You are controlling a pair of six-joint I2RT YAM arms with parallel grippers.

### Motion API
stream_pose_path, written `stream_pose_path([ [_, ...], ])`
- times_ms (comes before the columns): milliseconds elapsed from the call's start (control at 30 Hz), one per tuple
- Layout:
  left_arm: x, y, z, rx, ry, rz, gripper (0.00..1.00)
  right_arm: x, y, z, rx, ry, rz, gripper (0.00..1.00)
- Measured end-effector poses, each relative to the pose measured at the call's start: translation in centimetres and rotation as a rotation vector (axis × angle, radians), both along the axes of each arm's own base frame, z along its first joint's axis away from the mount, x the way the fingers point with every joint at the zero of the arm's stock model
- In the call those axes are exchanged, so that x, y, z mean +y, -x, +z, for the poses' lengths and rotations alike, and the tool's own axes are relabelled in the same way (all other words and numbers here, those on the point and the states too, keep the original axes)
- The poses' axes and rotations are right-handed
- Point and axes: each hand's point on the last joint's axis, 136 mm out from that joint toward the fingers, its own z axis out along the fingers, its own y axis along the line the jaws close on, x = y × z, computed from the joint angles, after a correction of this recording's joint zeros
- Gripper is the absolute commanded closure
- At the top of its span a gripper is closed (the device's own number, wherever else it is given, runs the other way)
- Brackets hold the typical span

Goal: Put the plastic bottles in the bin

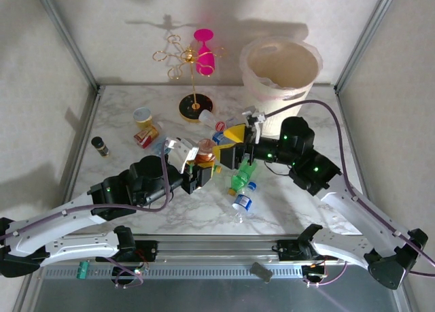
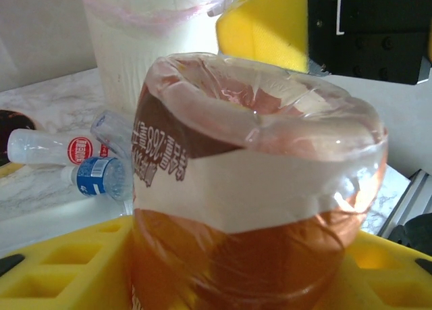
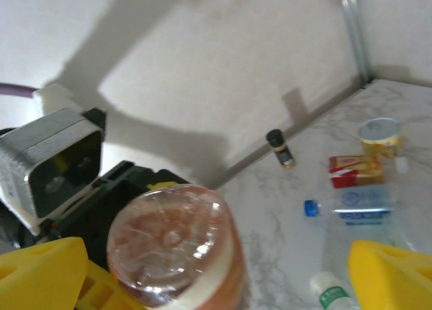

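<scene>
The bin (image 1: pixel 289 93) stands rearmost. In front of it, to its left, the left gripper (image 1: pixel 204 165) is clamped on the copper-brown bottle (image 1: pixel 205 150), outside the bin. The right gripper (image 1: pixel 228 143) has its fingers spread wide, still short of that bottle's end.

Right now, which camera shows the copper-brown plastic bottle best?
The left wrist view: the copper-brown plastic bottle is big and close there, label clear. The right wrist view catches its rounded end; the top view has the bottle tiny.
</scene>
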Motion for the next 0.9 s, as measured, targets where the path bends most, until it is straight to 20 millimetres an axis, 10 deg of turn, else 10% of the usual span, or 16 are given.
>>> stream_pose_path([
  [367,-0.8,0.1,-0.7,0.02,-0.014,-0.03,0.45,3.3,1.4,-2.1,0.03,0.052,0.099,0.06],
  [700,-1.0,0.1,-0.9,0.026,-0.016,-0.04,0.45,3.5,0.9,-2.0,-0.002,0.054,0.066,0.38],
  [900,-1.1,-0.1,-0.9,0.028,-0.021,-0.036,0.25,3.3,0.5,-1.9,-0.006,0.053,0.043,0.4],
])
